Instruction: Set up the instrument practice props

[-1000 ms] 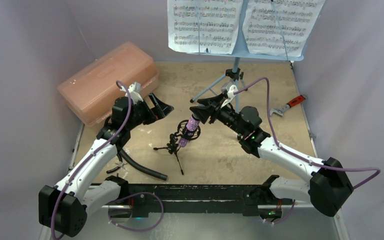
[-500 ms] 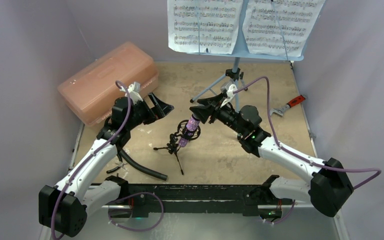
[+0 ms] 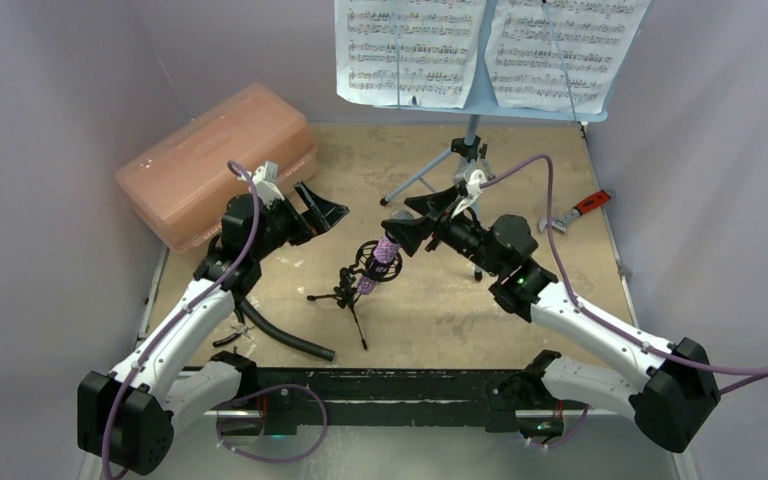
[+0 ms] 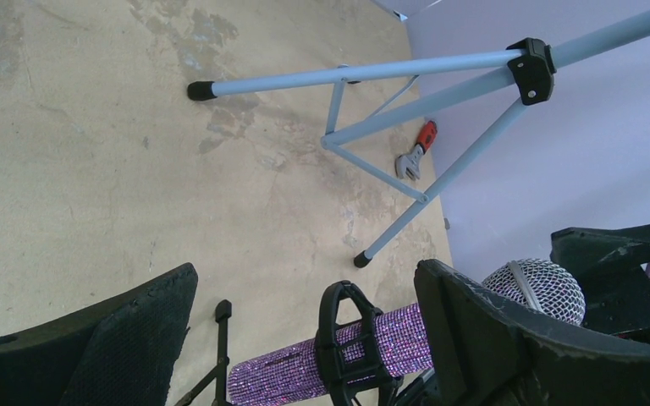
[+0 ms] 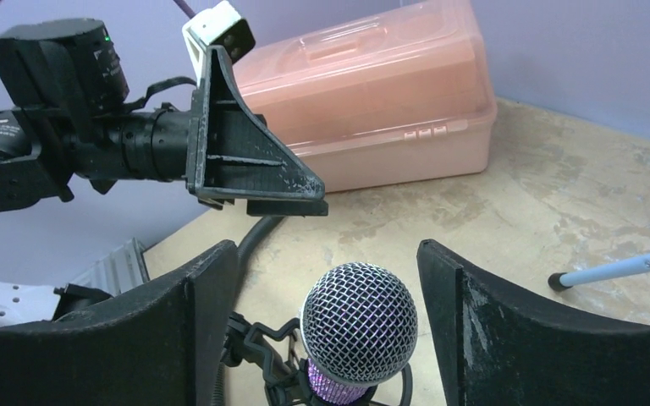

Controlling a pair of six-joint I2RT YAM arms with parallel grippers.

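Note:
The glittery purple microphone [image 3: 382, 258] sits tilted in the ring mount of the small black tripod mic stand [image 3: 345, 290] at the table's middle. My left gripper [image 3: 322, 215] is open and empty, up and left of the microphone. In the left wrist view the microphone [image 4: 305, 372] lies between the open jaws of the left gripper [image 4: 305, 338], untouched. My right gripper [image 3: 410, 218] is open, just up and right of the microphone head [image 5: 358, 321], which shows between its jaws without contact. The light blue music stand [image 3: 472, 100] holds two white sheet-music pages [image 3: 410, 50] at the back.
A pink translucent box [image 3: 222, 160] lies at the back left. A black curved hose [image 3: 285, 335] lies near the left arm. A red-handled wrench [image 3: 578, 212] lies at the right edge. The music stand's tripod legs [image 4: 389, 127] spread behind the microphone.
My right arm has drawn back slightly to the right, away from the microphone head. The microphone stays in its mount. The left arm has hardly moved.

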